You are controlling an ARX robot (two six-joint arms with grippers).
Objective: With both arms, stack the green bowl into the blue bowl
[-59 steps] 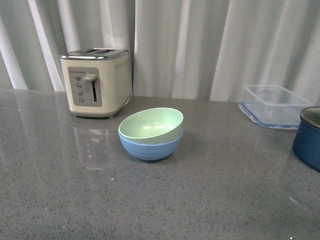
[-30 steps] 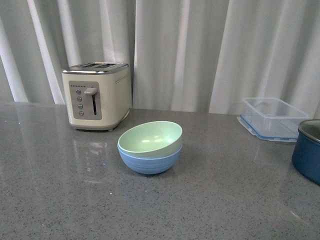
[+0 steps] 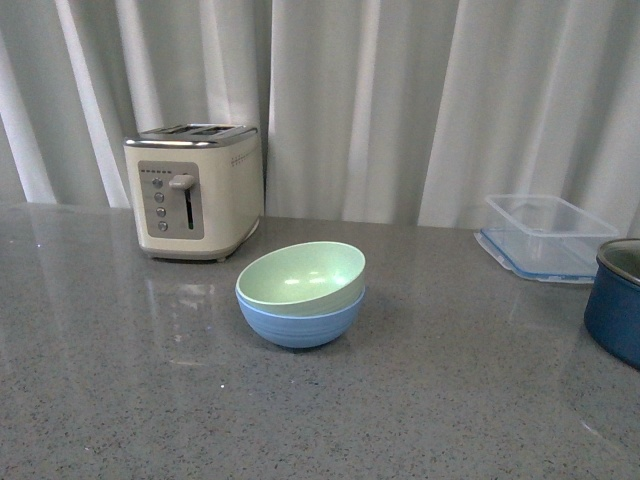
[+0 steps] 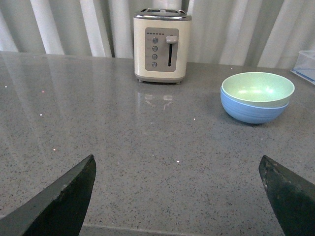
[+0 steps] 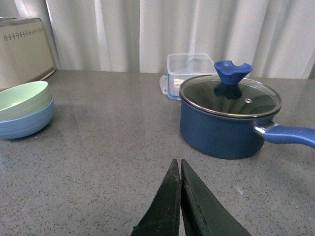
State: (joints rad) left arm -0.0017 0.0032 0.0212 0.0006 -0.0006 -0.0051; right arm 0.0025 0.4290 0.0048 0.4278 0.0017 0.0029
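Observation:
The pale green bowl (image 3: 302, 274) sits nested inside the light blue bowl (image 3: 300, 319), slightly tilted, in the middle of the grey counter. Both also show in the left wrist view, the green bowl (image 4: 257, 88) in the blue bowl (image 4: 253, 111), and in the right wrist view, the green bowl (image 5: 22, 99) above the blue bowl (image 5: 25, 124). My left gripper (image 4: 177, 164) is open and empty, well back from the bowls over bare counter. My right gripper (image 5: 179, 163) is shut on nothing, apart from the bowls. Neither arm appears in the front view.
A cream toaster (image 3: 194, 178) stands behind the bowls to the left. A clear plastic container (image 3: 547, 234) is at the back right. A dark navy pot (image 5: 229, 120) with glass lid and a long handle sits on the right. White curtains hang behind the grey counter (image 3: 150, 400).
The front view has shifted slightly since the oldest picture, so everything sits a little lower in the picture. The bowls stay nested and have not moved.

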